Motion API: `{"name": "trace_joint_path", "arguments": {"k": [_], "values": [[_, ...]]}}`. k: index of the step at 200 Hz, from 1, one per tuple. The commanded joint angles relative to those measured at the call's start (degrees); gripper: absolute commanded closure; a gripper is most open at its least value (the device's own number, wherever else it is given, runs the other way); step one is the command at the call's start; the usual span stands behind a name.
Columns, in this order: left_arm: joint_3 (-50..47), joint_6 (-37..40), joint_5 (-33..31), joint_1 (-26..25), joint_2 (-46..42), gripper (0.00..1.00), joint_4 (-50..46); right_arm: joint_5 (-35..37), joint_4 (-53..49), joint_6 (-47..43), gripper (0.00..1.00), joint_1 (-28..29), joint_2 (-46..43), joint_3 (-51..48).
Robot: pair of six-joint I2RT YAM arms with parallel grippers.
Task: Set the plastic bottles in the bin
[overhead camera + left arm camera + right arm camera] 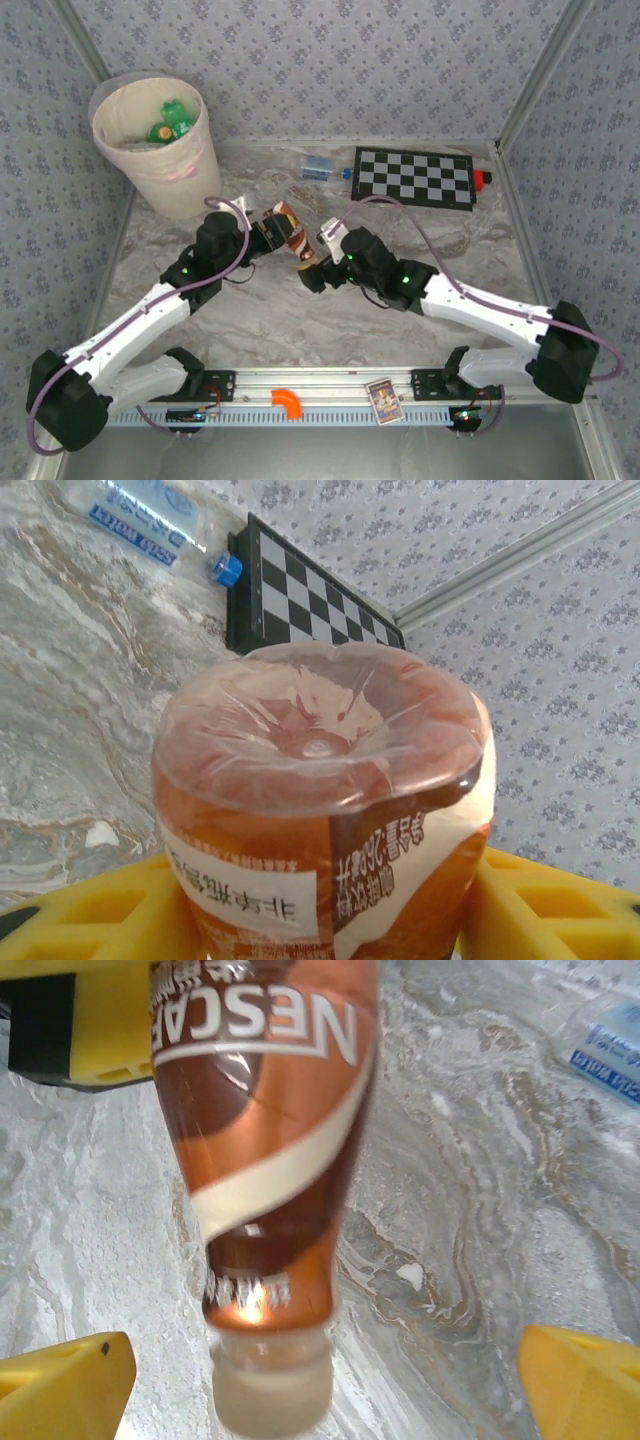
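Brown coffee bottle [288,228] was seen held above the marble table [300,330], mid-field, clamped between the left gripper's [273,232] fingers. The right gripper's [310,262] fingers were spread wide on either side of the cap end, clear of it. Green bottles [172,122] were noted inside the bin [188,175], far left corner; a clear bottle [322,168] lay just beside the checkerboard [415,178]

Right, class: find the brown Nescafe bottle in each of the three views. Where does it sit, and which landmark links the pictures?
Top external: brown Nescafe bottle near the middle, slightly left of centre.
Left wrist: bottle fills the centre, base towards the camera.
Right wrist: bottle runs from top left-centre down, cap at the bottom.
Shared landmark: clear blue-labelled bottle lying flat.
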Motion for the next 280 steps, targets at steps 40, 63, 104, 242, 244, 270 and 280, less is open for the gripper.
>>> {"name": "trace_joint_path", "arguments": {"k": [40,63,104,242,244,270,280], "values": [[14.9,2.7,-3.2,9.2,-0.4,0.41,-14.0,4.6,2.4,2.3,0.0,-1.3,-18.1,-7.7],[22.8,2.7,-1.5,15.5,1.2,0.41,-19.2,4.8,2.4,2.5,0.0,-1.5,-23.3,-9.8],[36.0,2.7,2.7,28.1,5.6,0.4,-23.4,5.1,3.0,2.5,0.0,-1.5,-28.9,-12.0],[53.1,-7.9,1.8,56.5,26.0,0.41,-22.1,5.2,-2.2,2.0,0.0,-1.5,-33.4,-11.5],[53.2,-7.9,1.9,56.6,26.3,0.42,-22.0,5.3,-2.3,2.0,0.0,-1.5,-33.6,-11.5],[56.5,-8.2,1.9,56.5,30.5,0.41,-23.0,5.6,-2.8,2.3,0.0,-1.5,-34.5,-11.7],[58.4,-7.7,1.6,56.6,32.2,0.41,-23.9,5.6,-3.0,2.4,0.0,-1.5,-34.4,-11.8]]}}
